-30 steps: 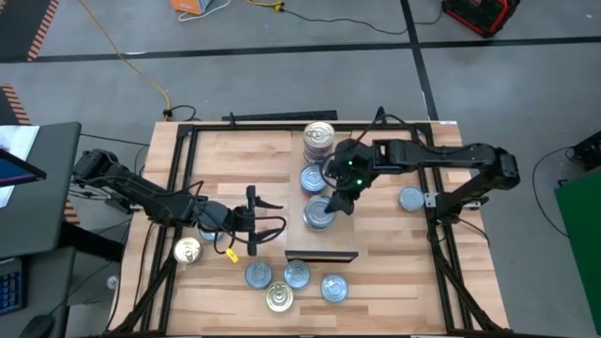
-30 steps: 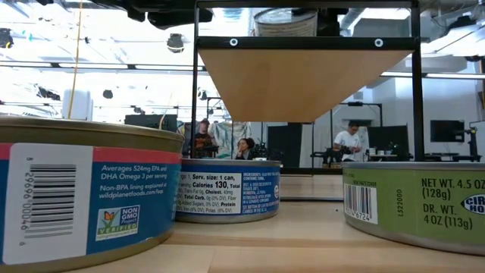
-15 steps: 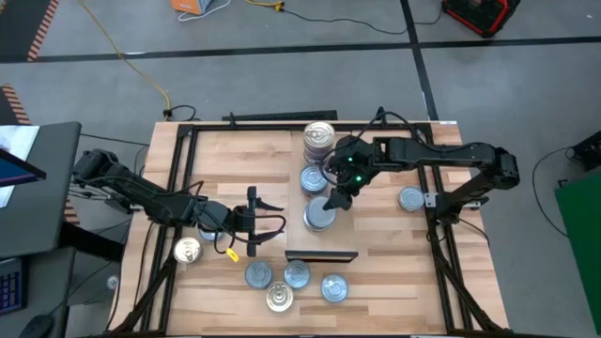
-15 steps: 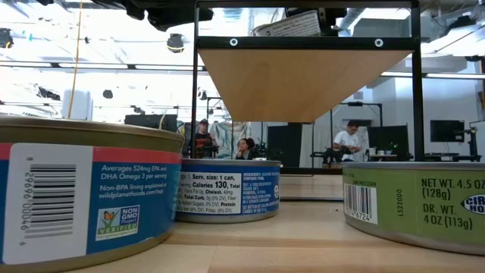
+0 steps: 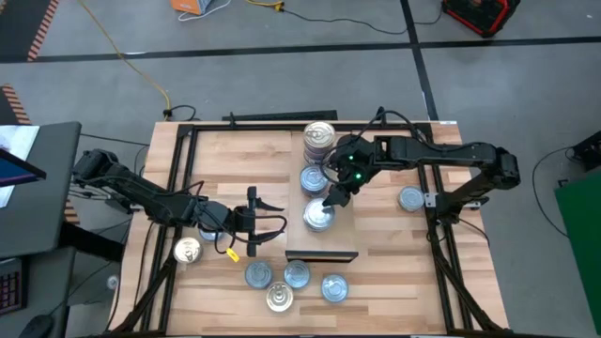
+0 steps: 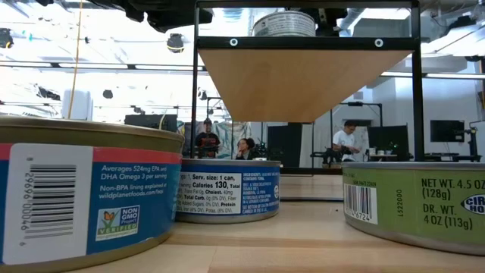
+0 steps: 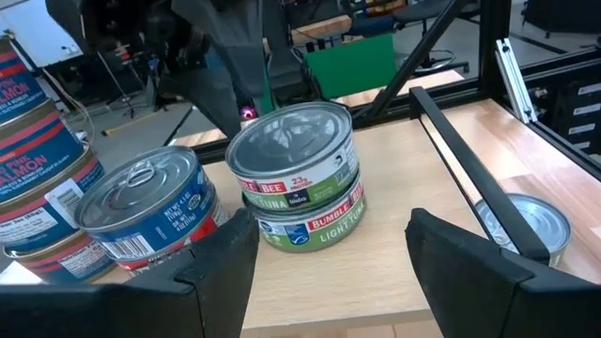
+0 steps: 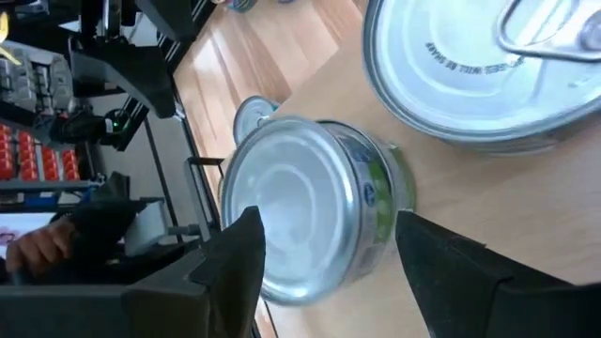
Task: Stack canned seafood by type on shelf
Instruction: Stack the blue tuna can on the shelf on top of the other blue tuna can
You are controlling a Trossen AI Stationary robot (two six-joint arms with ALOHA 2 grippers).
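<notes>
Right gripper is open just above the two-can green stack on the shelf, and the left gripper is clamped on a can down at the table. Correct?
Not quite. The left gripper holds nothing: the left wrist view shows its fingers spread with only air between them, facing the shelf. The rest stands: the right gripper is open just above the green stack.

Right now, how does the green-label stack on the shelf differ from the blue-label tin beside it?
The green-label stack is two tins high; the blue-label tin sits single. The stack's top shows no ring; the blue tin's top has a pull ring. Both stand upright on the shelf.
</notes>
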